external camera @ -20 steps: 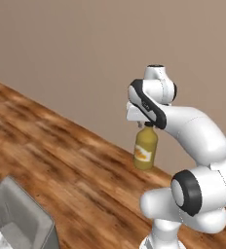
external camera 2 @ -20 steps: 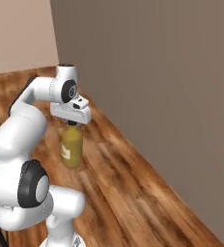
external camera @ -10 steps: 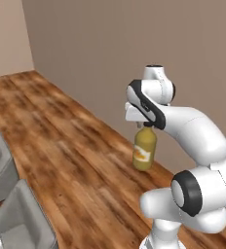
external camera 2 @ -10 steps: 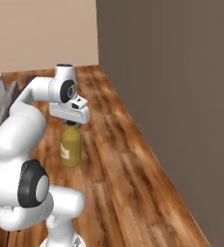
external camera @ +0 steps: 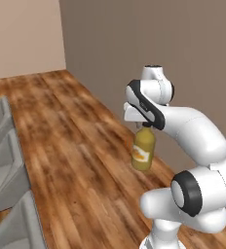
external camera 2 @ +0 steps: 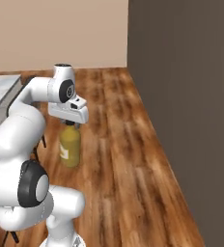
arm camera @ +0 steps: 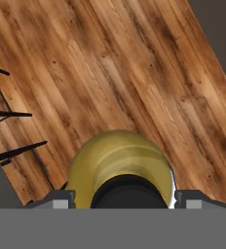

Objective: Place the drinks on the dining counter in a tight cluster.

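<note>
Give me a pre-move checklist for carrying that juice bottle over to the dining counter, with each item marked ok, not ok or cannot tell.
1. Grip: the gripper is closed on the cap end of the juice bottle: ok.
2. Bottle attitude: it hangs upright under the hand, label outward: ok.
3. Floor clearance: the bottle sits above the wooden floor in both base views: ok.
4. Wall clearance: the dark wall is to the right of the arm, with floor between: ok.
5. Route to the dining counter: a marble edge and grey stools lie to the left; whether a spot there is free: cannot tell.
6. Other drinks' positions for the cluster: cannot tell.
</note>
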Controlling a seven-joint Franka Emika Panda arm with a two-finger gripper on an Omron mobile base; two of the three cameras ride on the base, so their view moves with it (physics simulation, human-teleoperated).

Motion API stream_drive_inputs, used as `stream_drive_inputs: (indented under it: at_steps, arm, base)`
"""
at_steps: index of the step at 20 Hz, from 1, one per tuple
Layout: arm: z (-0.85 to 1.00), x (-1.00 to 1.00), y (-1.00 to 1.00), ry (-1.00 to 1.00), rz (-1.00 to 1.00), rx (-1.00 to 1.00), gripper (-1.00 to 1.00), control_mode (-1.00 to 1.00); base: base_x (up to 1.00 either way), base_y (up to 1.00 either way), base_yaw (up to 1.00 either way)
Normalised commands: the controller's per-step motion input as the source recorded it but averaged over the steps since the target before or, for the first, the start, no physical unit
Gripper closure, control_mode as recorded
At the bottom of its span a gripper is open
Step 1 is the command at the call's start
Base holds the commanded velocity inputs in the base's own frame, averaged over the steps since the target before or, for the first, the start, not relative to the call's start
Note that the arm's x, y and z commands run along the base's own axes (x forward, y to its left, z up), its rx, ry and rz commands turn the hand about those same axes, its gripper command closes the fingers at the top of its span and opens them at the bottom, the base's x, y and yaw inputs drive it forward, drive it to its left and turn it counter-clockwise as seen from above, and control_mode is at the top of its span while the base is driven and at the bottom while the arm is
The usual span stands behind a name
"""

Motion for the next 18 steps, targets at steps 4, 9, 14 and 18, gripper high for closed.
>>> stream_drive_inputs:
  at_steps: [4,9,14,18]
  arm:
    - [0.0,0.0,0.0,0.0,0.0,0.0,1.0,1.0]
    - [0.0,0.0,0.0,0.0,0.0,0.0,1.0,1.0]
    - [0.0,0.0,0.0,0.0,0.0,0.0,1.0,1.0]
    - [0.0,0.0,0.0,0.0,0.0,0.0,1.0,1.0]
  base:
    - [0.7,-0.23,0.29]
    - [0.7,-0.24,0.28]
    - [0.7,-0.24,0.27]
    - [0.71,-0.23,0.29]
